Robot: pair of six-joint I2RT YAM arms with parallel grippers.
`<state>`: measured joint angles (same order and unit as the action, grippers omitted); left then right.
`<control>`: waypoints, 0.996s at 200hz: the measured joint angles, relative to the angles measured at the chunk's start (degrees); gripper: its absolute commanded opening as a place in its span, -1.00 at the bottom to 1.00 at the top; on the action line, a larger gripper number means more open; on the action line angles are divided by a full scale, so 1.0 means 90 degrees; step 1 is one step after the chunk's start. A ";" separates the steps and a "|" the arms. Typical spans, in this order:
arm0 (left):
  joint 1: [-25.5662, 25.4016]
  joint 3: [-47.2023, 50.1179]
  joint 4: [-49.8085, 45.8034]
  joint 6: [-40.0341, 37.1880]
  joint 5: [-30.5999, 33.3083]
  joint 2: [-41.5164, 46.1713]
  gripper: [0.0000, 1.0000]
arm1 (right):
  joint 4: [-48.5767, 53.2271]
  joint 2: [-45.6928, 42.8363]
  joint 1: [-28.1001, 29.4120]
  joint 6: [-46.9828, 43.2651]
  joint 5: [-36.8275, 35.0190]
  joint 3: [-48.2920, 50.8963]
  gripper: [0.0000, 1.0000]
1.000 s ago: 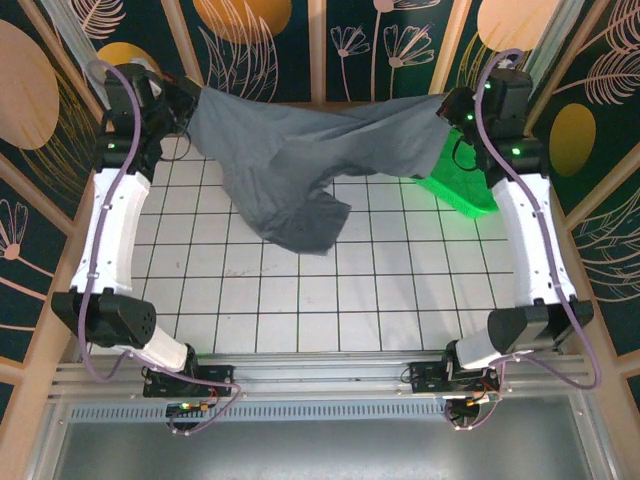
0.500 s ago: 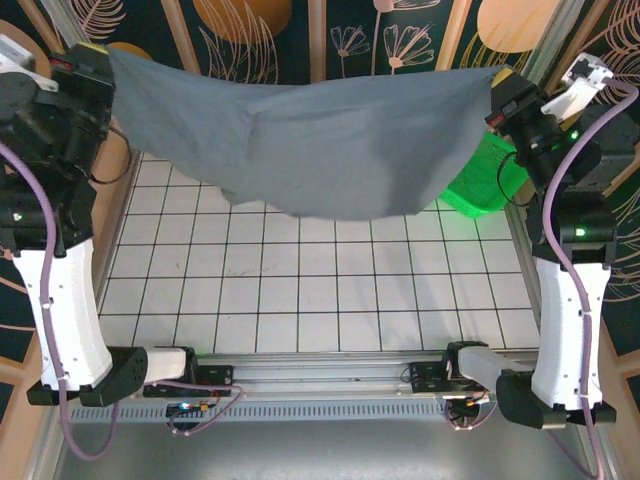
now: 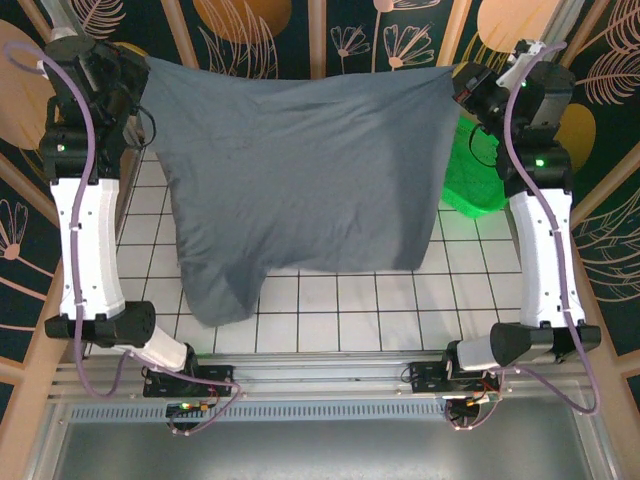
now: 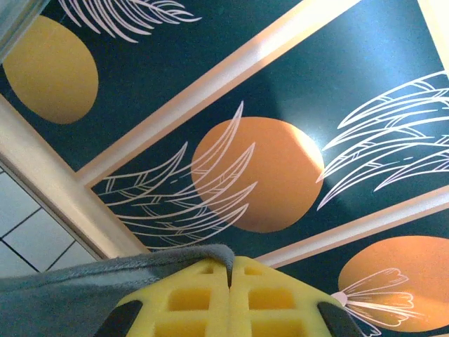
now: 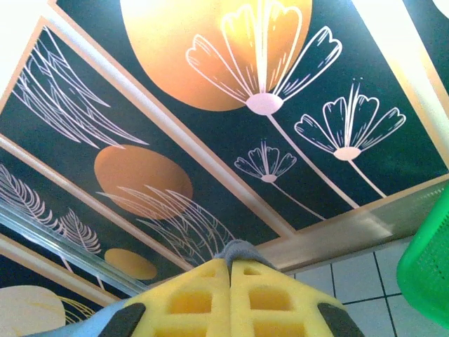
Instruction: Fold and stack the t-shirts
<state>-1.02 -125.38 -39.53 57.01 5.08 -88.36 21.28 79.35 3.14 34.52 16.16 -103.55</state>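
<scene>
Top view: a white tiled table w/ black grid lines, framed by a dark wall of orange discs, pale flower and feather drawings, and light wood strips. Much of the table's far half is hidden behind one plain slate-grey shirt, held up in the air and spread wide like a sheet btwn the two arms. Its top edge runs nearly straight from upper L to upper R. The bottom edge hangs loose: the R part ends about mid-table, and the L part droops lower in a rounded fold toward the near edge. Can't tell if that fold touches the table.

The L arm, white w/ black joints and a purple cable, rises along the L side. The R arm mirrors it on the R. A bright green basket sits at the far R of the table, just beside the R arm, its L side behind the shirt's R edge.

The L gripper is at the shirt's top L corner, the R gripper at the top R corner. L wrist view: yellow pads are pressed together w/ no gap, grey hem pinched btwn them and trailing off L. R wrist view: the pads are likewise closed tight, w/ a bit of grey cloth poking out at the tips and the basket's edge at far R.
</scene>
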 measured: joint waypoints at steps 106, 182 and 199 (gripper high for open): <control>0.0000 0.4906 0.2455 0.0134 0.0338 0.4231 -1.00 | -0.0393 -0.2800 0.0002 -0.0012 -0.0051 0.2810 -1.00; 0.0000 0.3747 0.2829 0.0134 0.0712 0.3932 -1.00 | -0.0797 -0.2346 0.0027 -0.0107 -0.0233 0.2103 -1.00; 0.0000 0.3325 0.2885 0.0129 0.0950 0.3208 -1.00 | -0.0947 -0.1515 0.0119 -0.0083 -0.0197 0.1736 -1.00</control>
<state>-1.02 -95.46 -13.56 58.17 13.63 -59.48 12.75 65.71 4.21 33.78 14.39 -87.92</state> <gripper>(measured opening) 0.061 0.053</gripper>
